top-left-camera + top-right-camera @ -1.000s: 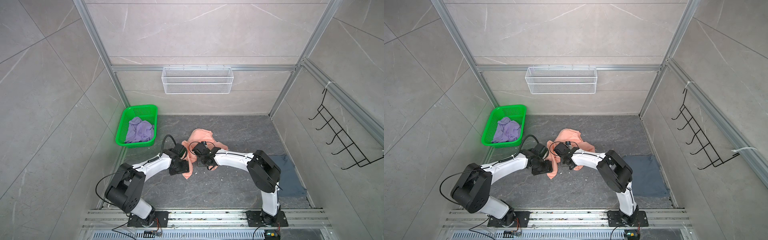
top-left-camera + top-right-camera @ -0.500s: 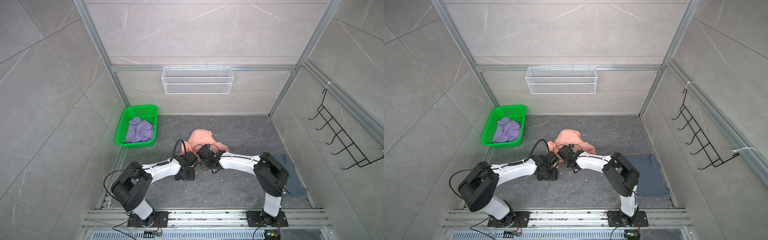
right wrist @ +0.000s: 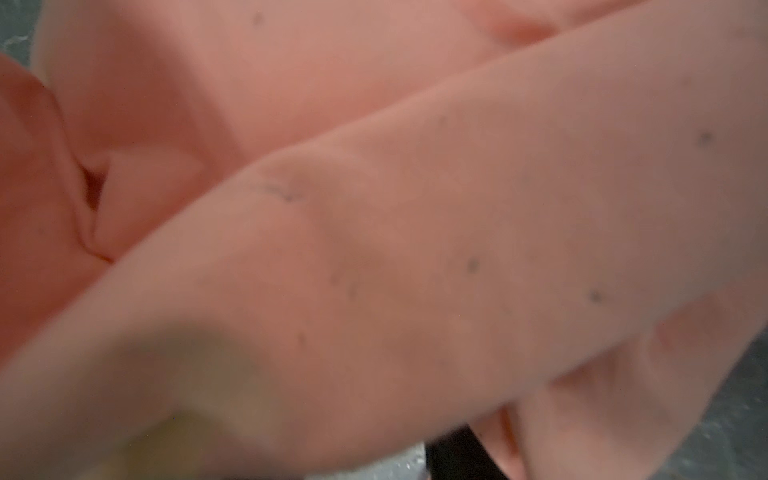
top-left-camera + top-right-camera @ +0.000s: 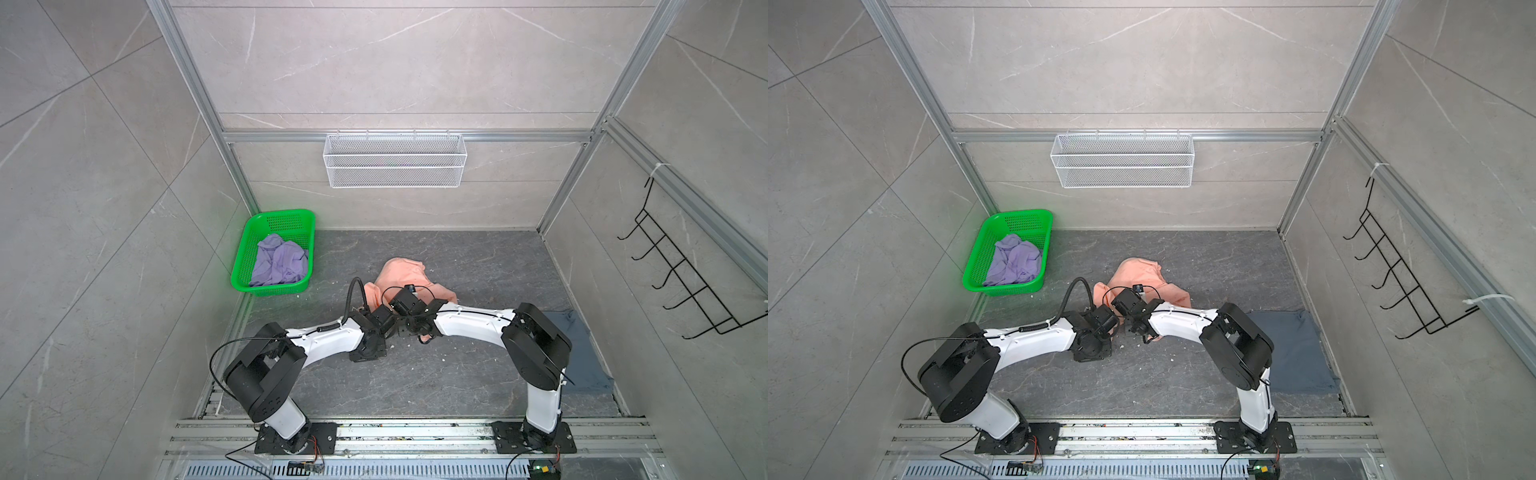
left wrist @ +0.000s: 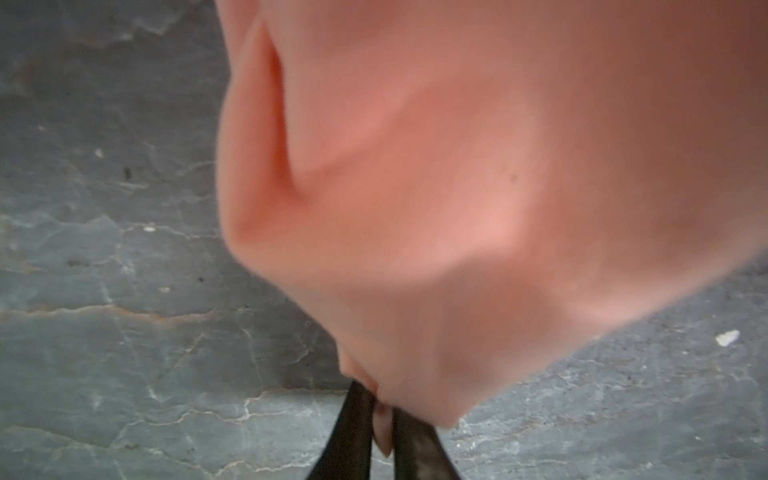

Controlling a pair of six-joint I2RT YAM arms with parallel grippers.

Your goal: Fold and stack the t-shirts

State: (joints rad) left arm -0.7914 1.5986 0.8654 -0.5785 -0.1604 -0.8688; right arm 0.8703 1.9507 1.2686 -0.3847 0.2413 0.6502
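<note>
Peach-pink t-shirt (image 4: 400, 272) lies crumpled on grey stone floor (image 4: 457, 374), left claw (image 5: 382, 412) pinching it, right claw (image 4: 417, 329) unreadable.

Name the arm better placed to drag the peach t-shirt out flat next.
Left. The left gripper is shut on an edge of the peach t-shirt, with cloth pinched between the jaws. The right gripper sits over the same shirt, but no grip shows there; cloth fills its wrist view.

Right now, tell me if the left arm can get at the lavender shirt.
Probably not yet: the left pincer is shut on the peach shirt. The lavender shirt lies uncovered in the green basket, nothing between, so after letting go it likely could.
</note>
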